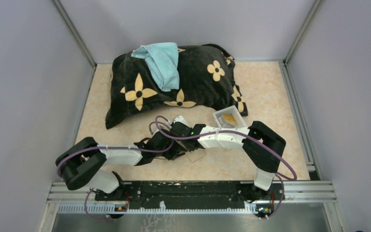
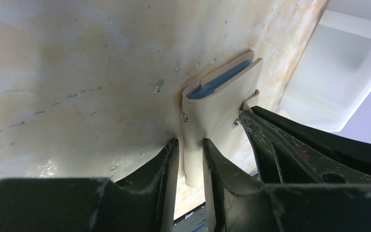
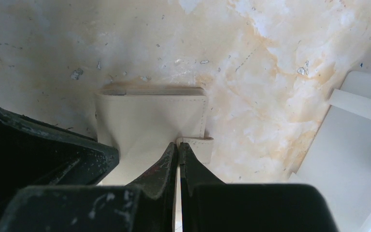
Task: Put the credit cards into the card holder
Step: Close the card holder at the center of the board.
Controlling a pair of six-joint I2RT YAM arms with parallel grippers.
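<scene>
The card holder [image 2: 212, 108], a pale cream bifold, lies on the table under both arms; in the top view only a corner of the card holder [image 1: 196, 155] shows. My left gripper [image 2: 191, 141] is part open around its folded edge, one finger on each side. A bluish card edge [image 2: 221, 79] shows inside the fold. My right gripper [image 3: 179, 144] is shut, its tips pinching the snap tab [image 3: 199, 145] at the side of the holder [image 3: 149, 121]. One gold credit card [image 1: 229, 118] lies in the white tray [image 1: 219, 116].
A black pillow [image 1: 193, 79] with tan flowers and a light blue cloth [image 1: 162, 63] fills the back of the table. The white tray [image 3: 357, 140] stands just right of the holder. Grey walls close in both sides.
</scene>
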